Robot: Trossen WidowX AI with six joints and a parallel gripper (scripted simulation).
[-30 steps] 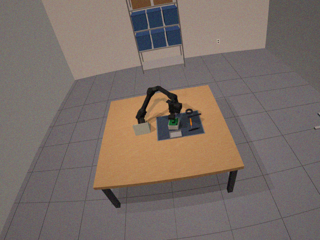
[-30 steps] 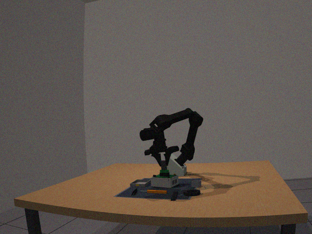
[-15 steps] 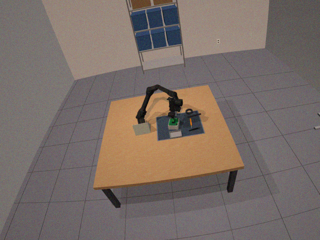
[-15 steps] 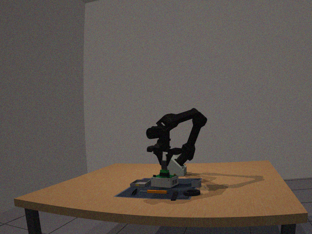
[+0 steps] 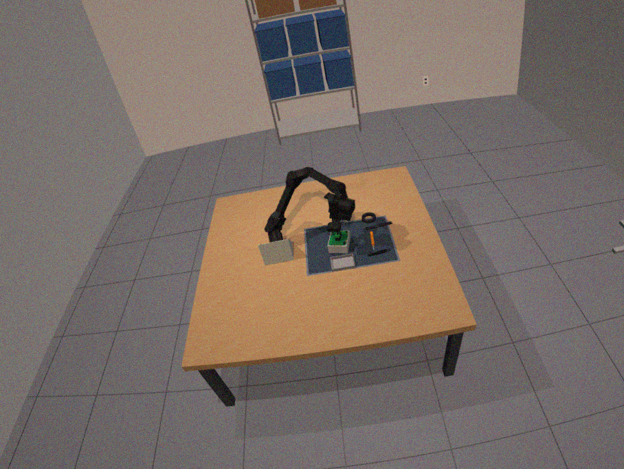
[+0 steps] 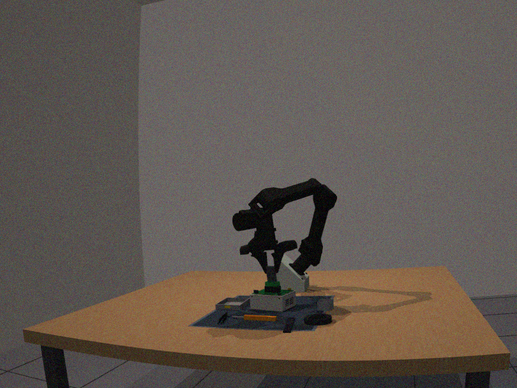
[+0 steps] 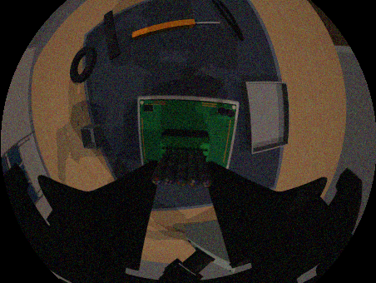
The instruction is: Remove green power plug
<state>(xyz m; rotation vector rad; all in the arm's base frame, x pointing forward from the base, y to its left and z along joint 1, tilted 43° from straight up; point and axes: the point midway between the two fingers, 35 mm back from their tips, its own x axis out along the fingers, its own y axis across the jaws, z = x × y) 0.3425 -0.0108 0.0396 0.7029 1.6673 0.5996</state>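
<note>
1. So the gripper (image 5: 337, 232) (image 6: 271, 272) (image 7: 181, 167) is pinching the green power plug (image 6: 272, 284) (image 7: 185, 146), which is at its socket on the circuit board (image 5: 331, 243) (image 6: 287, 292) (image 7: 154, 125). Can't tell how deep it's seated.
2. Just beside the board: one grey tray (image 5: 343, 262) (image 6: 229, 308) (image 7: 264, 116).
3. Same mat (image 5: 317, 260) (image 6: 209, 322) (image 7: 121, 79): one orange-handled screwdriver (image 5: 372, 238) (image 6: 259, 318) (image 7: 163, 27), two slim dark tools. One black ring (image 5: 368, 221) (image 6: 317, 321) (image 7: 75, 67) by the edge.
4. The arm (image 5: 286, 199) (image 6: 296, 192) arches up and over, gripper pointing down.
5. Wood-look tabletop (image 5: 313, 313) (image 6: 376, 334) (image 7: 50, 83), grey tiled floor (image 5: 126, 302), pale walls.
6. Back there, one shelf rack (image 5: 276, 126): six blue bins, two orange-brown ones partly cut off.
</note>
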